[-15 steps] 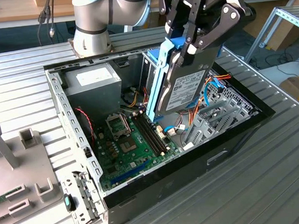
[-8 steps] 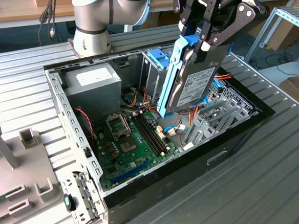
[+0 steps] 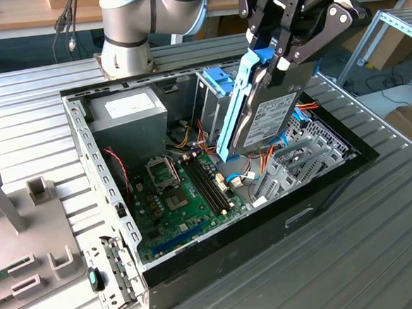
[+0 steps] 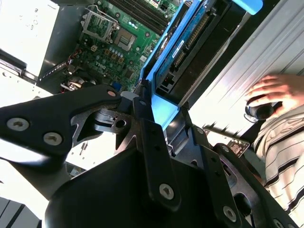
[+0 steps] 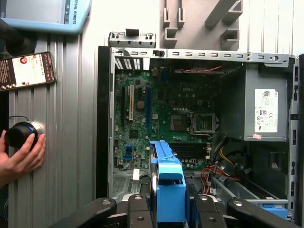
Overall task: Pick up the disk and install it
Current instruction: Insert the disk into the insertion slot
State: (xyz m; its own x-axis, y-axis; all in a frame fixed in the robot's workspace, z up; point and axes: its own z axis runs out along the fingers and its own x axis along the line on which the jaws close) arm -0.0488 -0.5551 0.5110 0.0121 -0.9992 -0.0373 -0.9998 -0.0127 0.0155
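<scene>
Over ribbed metal counter (image 3: 382, 241) and open computer case (image 3: 85, 145), clamps the disk (image 3: 268, 118) edgewise in the hand (image 3: 274, 61) at upper right of the exterior view, with long axis slanting steeply down from the hand toward the case's interior right below.

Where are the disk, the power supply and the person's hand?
the disk (image 3: 271, 118), exterior view, on its white label.
the power supply (image 3: 128, 105), exterior view, on its top label.
the hand (image 5: 23, 161), first wrist view, on the hand's middle.
</scene>
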